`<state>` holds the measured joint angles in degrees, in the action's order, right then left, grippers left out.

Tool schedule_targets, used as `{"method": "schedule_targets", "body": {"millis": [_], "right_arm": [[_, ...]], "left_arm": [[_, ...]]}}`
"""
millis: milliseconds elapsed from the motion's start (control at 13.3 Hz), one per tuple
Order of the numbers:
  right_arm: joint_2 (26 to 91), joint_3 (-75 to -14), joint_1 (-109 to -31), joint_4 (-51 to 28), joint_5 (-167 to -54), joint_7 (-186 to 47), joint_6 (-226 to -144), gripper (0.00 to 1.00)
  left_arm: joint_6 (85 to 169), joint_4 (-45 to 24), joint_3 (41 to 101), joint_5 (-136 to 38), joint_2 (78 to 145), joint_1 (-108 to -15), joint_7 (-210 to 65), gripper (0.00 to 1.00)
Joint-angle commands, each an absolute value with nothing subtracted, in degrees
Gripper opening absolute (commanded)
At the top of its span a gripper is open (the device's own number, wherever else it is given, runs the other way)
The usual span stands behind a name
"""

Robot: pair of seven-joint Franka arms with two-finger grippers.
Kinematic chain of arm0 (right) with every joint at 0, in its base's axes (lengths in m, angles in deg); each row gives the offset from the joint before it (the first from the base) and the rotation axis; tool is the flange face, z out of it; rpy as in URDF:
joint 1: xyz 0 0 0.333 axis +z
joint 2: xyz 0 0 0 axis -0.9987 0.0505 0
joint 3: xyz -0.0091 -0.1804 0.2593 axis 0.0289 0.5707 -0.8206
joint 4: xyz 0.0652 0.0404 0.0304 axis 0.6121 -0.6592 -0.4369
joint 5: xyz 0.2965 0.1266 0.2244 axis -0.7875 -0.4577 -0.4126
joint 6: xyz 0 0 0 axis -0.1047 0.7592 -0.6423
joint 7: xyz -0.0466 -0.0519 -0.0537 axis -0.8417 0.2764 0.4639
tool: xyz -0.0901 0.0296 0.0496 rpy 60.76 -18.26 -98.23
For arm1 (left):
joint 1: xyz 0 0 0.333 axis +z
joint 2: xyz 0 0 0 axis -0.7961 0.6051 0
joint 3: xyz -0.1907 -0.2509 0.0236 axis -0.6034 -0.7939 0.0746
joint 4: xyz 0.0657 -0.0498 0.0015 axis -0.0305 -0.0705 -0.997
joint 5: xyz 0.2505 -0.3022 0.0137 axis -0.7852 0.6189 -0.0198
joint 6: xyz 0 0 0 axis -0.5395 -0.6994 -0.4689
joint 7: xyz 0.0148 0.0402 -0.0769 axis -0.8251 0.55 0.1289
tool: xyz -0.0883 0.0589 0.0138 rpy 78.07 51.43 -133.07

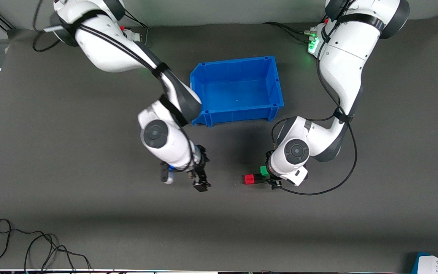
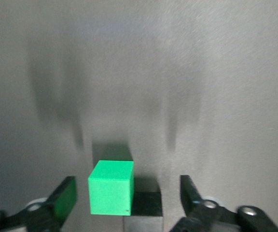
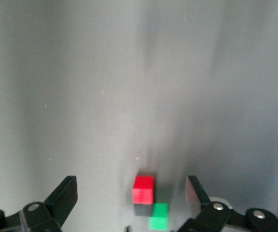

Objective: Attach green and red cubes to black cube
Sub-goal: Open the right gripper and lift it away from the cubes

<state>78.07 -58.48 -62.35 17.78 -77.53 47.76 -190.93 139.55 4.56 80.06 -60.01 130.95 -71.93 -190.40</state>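
Hovering over bare counter (image 1: 70, 160) at about 8 o'clock from the blue bin (image 1: 276, 82): right gripper (image 1: 200, 182), fingers spread wide and gripping nothing, drawing away to the left. Sitting toward 3 o'clock of it, all three cubes clustered together, nearer the front camera than the bin: red cube (image 1: 248, 179) pressing against one face of the black cube (image 1: 257, 178), green cube (image 1: 264, 171) touching the black cube at an adjoining face, 12 o'clock of it. Hanging low just over that cluster: left gripper (image 1: 273, 178), fingers (image 2: 62, 199) released, straddling the green cube without touching it. Judging from the wrist views, both coloured cubes seeming already joined to the black one; remaining, probably only lifting the left arm clear, though firmness of the joints not showing.
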Motion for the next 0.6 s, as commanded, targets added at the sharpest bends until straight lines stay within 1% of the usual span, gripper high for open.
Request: {"method": "schedule_targets", "body": {"millis": [0, 75, 150, 301, 451, 526], "right_arm": [[68.62, -58.57, -65.12, 11.55, -77.72, 38.46, -182.45, 1.00], [67.12, -58.57, -66.09, 11.37, -77.81, 34.85, -179.19, 1.00], [65.11, -58.39, -66.88, 9.46, -77.73, 31.42, -177.25, 1.00], [58.44, -58.30, -69.69, 2.18, -77.64, 23.61, -176.61, 1.00], [52.20, -58.30, -73.29, -4.77, -77.81, 10.19, -176.44, 1.00], [49.12, -58.04, -74.44, -7.32, -77.73, 3.60, -174.96, 1.00]], "left_arm": [[133.80, 8.56, 82.61, -60.93, 129.93, -72.10, -190.46, 1.00], [131.69, 10.40, 83.84, -62.41, 129.76, -71.92, -189.94, 1.00], [129.75, 12.16, 84.72, -64.00, 129.58, -71.40, -187.85, 1.00], [127.28, 13.32, 85.08, -64.45, 127.57, -68.42, -179.61, 1.00], [123.60, 13.23, 85.08, -64.45, 123.97, -64.74, -169.25, 1.00], [122.10, 13.15, 84.99, -64.36, 121.78, -62.63, -163.71, 1.00]]}}
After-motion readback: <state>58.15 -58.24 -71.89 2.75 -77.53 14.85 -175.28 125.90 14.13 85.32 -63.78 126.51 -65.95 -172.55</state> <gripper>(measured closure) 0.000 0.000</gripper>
